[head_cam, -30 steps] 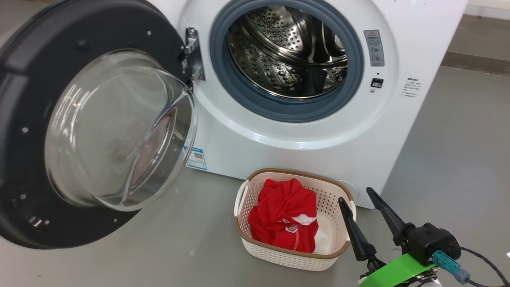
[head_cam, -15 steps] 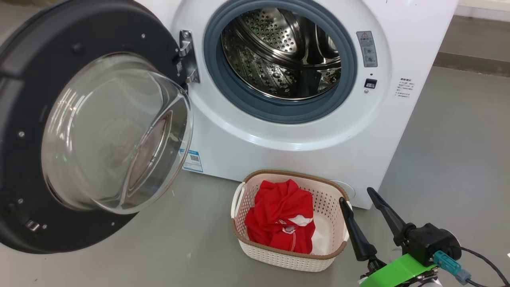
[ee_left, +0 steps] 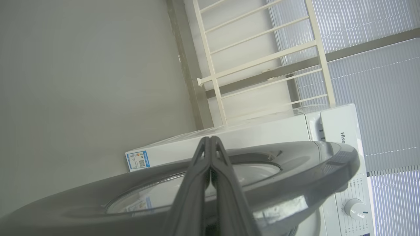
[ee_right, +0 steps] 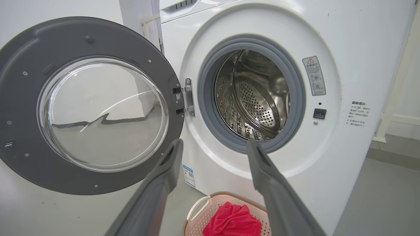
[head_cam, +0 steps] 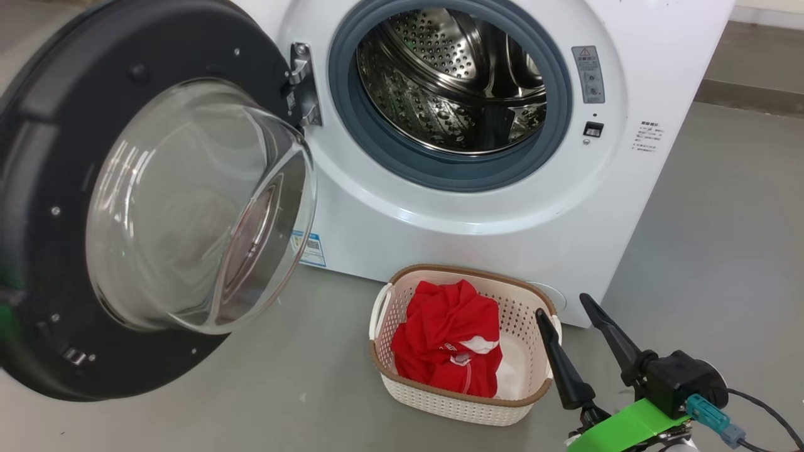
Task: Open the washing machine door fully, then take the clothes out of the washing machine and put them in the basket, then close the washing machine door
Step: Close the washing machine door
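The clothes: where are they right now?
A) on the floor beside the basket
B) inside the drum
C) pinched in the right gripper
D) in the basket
D: the red clothes lie bundled inside the basket, while the drum shows bare steel and the right gripper stands open beside the basket with nothing between its fingers.

You have one washing machine (head_cam: pixel 440 238); one door (head_cam: pixel 38 188) hangs open at its left, one basket (head_cam: pixel 461 408) stands just before it with one red garment (head_cam: pixel 440 339) inside, and two grippers, left gripper (ee_left: pixel 210 140) and right gripper (head_cam: pixel 561 304), are near it.
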### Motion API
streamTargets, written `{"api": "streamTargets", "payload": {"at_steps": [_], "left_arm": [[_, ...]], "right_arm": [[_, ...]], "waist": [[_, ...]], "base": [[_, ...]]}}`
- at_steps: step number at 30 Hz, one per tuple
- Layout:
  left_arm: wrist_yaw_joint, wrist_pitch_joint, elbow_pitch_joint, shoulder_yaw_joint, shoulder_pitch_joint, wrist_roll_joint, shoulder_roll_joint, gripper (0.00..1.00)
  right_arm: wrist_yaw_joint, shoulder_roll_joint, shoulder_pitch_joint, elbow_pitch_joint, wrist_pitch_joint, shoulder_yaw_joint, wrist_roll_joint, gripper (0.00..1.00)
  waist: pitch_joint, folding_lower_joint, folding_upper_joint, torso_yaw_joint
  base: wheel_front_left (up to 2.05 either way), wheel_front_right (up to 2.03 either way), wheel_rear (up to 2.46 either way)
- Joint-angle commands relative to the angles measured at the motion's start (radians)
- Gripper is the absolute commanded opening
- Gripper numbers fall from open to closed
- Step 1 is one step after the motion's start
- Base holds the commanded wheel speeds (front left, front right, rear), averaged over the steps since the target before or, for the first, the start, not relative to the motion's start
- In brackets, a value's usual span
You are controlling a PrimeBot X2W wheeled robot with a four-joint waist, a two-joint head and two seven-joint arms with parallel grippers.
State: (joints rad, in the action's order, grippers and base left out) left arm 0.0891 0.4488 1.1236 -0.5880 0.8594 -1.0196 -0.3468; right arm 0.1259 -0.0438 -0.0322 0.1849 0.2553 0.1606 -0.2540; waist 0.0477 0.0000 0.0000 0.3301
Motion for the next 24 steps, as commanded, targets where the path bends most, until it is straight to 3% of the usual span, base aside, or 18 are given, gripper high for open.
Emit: {"api": "streamTargets", "payload": {"at_steps": [1, 16, 21, 24], "left_arm": [[0.011, 0.025, -0.023, -0.007, -0.023, -0.011, -0.006, 0.00], [0.022, 0.139, -0.236, -0.084, -0.097, -0.157, 0.135, 0.00], [-0.009, 0.188, -0.381, -0.082, -0.166, -0.174, 0.195, 0.00], [-0.064, 0.249, -0.572, -0.086, -0.257, -0.205, 0.255, 0.00]], "right_arm": [[0.005, -0.006, -0.020, -0.031, 0.006, 0.017, -0.013, 1.00], [0.005, -0.006, -0.003, -0.045, 0.006, 0.005, -0.033, 1.00], [0.005, -0.006, -0.004, -0.046, 0.006, 0.003, -0.045, 1.00], [0.005, -0.006, -0.008, -0.050, 0.006, 0.003, -0.055, 1.00]], "waist": [[-0.002, 0.0000, 0.0000, 0.001], [-0.008, 0.0000, 0.0000, 0.015], [-0.009, 0.0000, 0.0000, 0.005], [-0.013, 0.0000, 0.0000, -0.014]], "base": [[0.00, 0.00, 0.00], [0.00, 0.00, 0.00], [0.00, 0.00, 0.00], [0.00, 0.00, 0.00]]}}
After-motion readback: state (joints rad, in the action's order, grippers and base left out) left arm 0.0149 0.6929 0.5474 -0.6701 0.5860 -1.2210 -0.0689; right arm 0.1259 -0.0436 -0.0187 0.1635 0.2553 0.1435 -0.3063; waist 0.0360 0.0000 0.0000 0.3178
